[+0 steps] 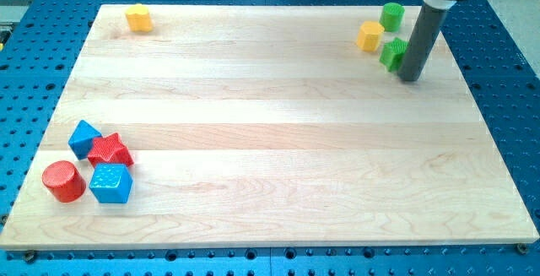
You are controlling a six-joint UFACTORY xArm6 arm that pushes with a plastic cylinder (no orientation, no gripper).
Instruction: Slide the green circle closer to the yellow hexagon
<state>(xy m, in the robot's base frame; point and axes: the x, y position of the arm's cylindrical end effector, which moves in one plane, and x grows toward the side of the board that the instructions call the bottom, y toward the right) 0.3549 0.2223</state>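
My tip [411,78] rests low at the view's upper right, rod seemingly near upright.

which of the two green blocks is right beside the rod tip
The green star-like block, just left of my tip. The green circle sits apart, nearer the view's top.

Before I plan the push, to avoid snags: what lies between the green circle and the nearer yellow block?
Nothing: in the camera view, the green circle and the yellow hexagon sit close together, only bare board between.
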